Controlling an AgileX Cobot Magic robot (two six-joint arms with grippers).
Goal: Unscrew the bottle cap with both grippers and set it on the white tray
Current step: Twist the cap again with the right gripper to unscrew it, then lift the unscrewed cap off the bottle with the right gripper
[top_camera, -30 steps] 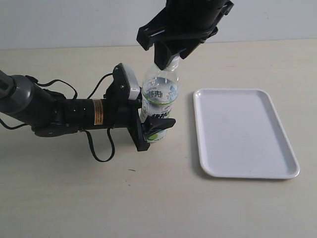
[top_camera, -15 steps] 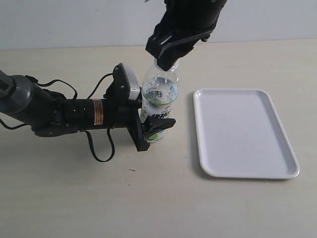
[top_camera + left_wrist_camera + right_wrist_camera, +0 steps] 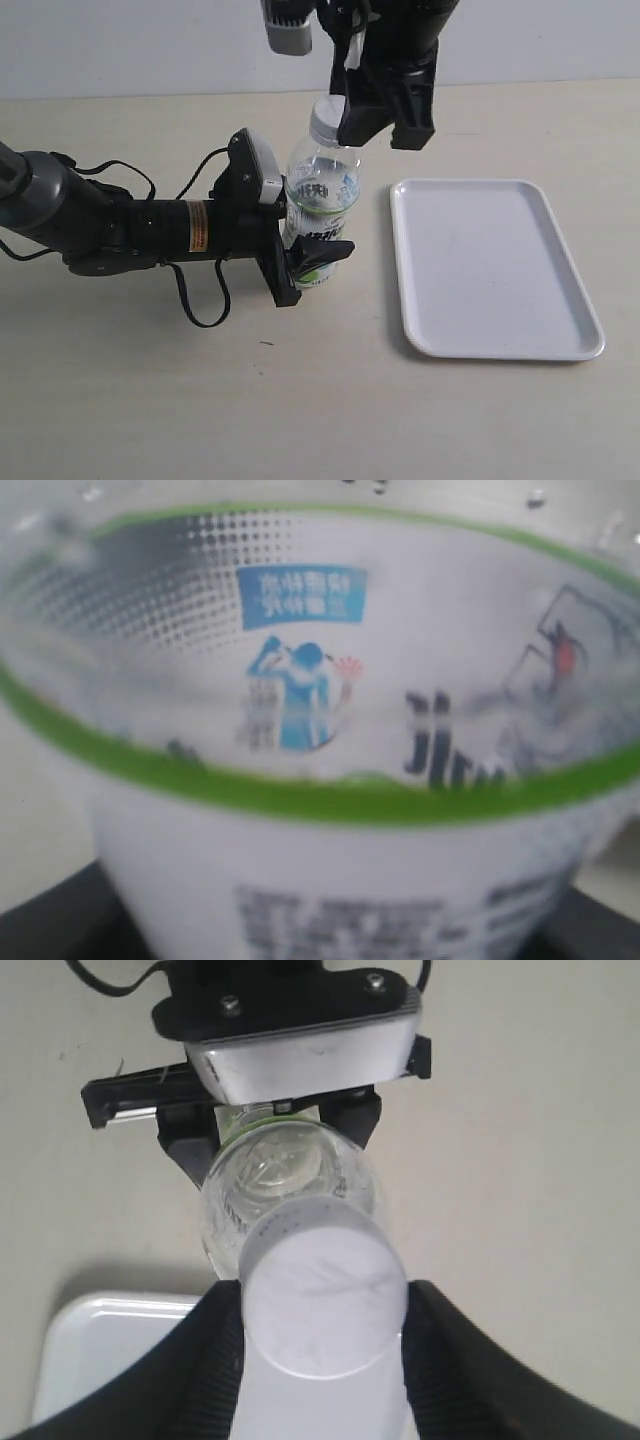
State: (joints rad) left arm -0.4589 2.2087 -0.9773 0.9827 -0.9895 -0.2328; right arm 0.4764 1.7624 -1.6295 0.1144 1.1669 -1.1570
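The clear bottle point(image 3: 322, 190) with its white-and-green label stands upright on the table. My left gripper point(image 3: 308, 252) reaches in from the left and is shut on its labelled body. In the left wrist view the bottle label point(image 3: 330, 730) fills the picture. The white ribbed bottle cap point(image 3: 328, 122) sits on the neck. My right gripper point(image 3: 347, 120) comes down from above. Seen from the right wrist, its black fingers point(image 3: 222, 1360) press both sides of the bottle cap point(image 3: 322, 1310), so my right gripper point(image 3: 322, 1295) is shut on it.
The white tray point(image 3: 495, 270) lies flat just right of the bottle, and its corner point(image 3: 110, 1350) shows under the right gripper. The left arm's black body and cables point(image 3: 150, 230) stretch across the table's left side. A pale wall runs along the back.
My right gripper has turned around the cap's upright axis, swinging its wrist camera to the left. The white cap now shows beside the fingers. The bottle and left gripper have stayed still.
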